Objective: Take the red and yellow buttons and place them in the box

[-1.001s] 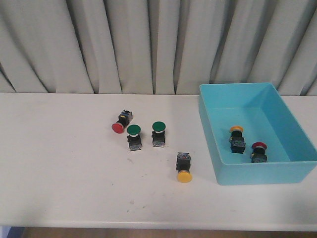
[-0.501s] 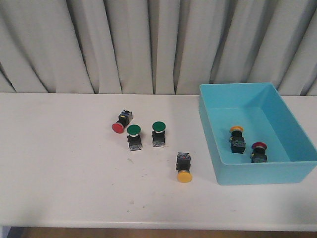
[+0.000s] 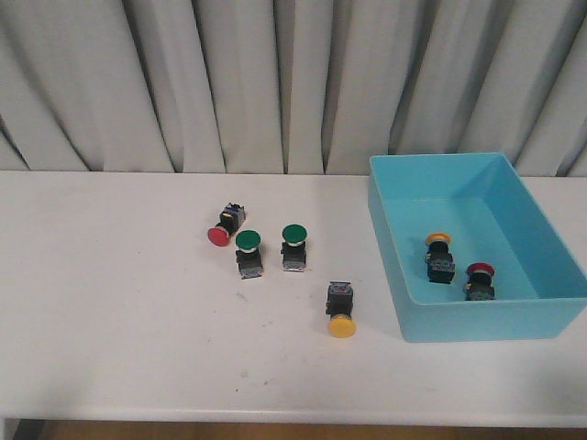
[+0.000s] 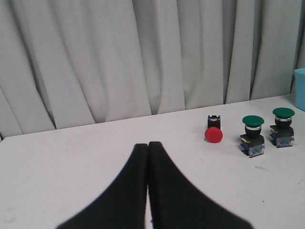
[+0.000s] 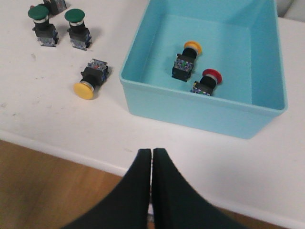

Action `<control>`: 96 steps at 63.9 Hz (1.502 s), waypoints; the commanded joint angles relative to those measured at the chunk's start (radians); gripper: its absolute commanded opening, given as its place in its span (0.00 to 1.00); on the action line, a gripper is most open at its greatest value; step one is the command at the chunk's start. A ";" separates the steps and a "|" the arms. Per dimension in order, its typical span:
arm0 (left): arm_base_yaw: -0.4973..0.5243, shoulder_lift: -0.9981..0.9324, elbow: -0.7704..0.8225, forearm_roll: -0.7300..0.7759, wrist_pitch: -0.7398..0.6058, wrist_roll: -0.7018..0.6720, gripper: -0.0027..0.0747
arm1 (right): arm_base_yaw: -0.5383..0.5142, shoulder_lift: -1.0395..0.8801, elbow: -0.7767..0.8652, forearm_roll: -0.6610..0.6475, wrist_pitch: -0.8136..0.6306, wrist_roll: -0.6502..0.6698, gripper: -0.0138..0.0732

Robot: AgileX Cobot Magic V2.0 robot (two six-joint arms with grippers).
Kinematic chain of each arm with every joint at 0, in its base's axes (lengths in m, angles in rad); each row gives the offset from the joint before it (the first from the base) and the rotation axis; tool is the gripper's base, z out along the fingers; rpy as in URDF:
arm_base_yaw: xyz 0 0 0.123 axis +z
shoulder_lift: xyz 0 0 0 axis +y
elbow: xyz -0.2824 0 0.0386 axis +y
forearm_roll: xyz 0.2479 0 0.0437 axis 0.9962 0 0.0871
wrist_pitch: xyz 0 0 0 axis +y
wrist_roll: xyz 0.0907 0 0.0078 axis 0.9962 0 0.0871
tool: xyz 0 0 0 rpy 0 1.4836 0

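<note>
A red button (image 3: 224, 226) lies on its side on the white table (image 3: 110, 302), left of centre. A yellow button (image 3: 340, 311) lies on its side nearer the front, just left of the turquoise box (image 3: 472, 319). Inside the box rest one yellow button (image 3: 438, 256) and one red button (image 3: 478, 280). Neither arm shows in the front view. My left gripper (image 4: 147, 145) is shut and empty, well short of the red button (image 4: 214, 131). Over the table's front edge my right gripper (image 5: 152, 151) is shut and empty, with the box (image 5: 200, 109) and the loose yellow button (image 5: 90, 79) beyond it.
Two green-capped switches (image 3: 248, 252) (image 3: 293, 246) stand upright between the loose red and yellow buttons. A pleated grey curtain (image 3: 275, 82) hangs behind the table. The wooden floor (image 5: 43, 186) shows below the table's front edge.
</note>
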 commanded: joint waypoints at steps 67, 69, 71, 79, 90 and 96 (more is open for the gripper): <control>0.000 -0.014 0.049 -0.009 -0.077 -0.001 0.03 | -0.074 -0.444 0.562 -0.026 -0.777 0.057 0.15; 0.000 -0.014 0.049 -0.009 -0.077 -0.001 0.03 | -0.074 -0.444 0.562 -0.050 -0.777 0.077 0.15; 0.000 -0.014 0.049 -0.009 -0.077 -0.001 0.03 | -0.074 -0.444 0.563 -0.080 -0.777 0.100 0.15; 0.000 -0.014 0.049 -0.009 -0.077 -0.001 0.03 | -0.074 -0.444 0.563 -0.113 -0.777 0.146 0.15; 0.000 -0.014 0.049 -0.009 -0.077 -0.001 0.03 | -0.074 -0.444 0.563 -0.112 -0.777 0.145 0.15; 0.000 -0.014 0.049 -0.009 -0.077 -0.001 0.03 | -0.074 -0.444 0.562 -0.104 -0.777 0.145 0.15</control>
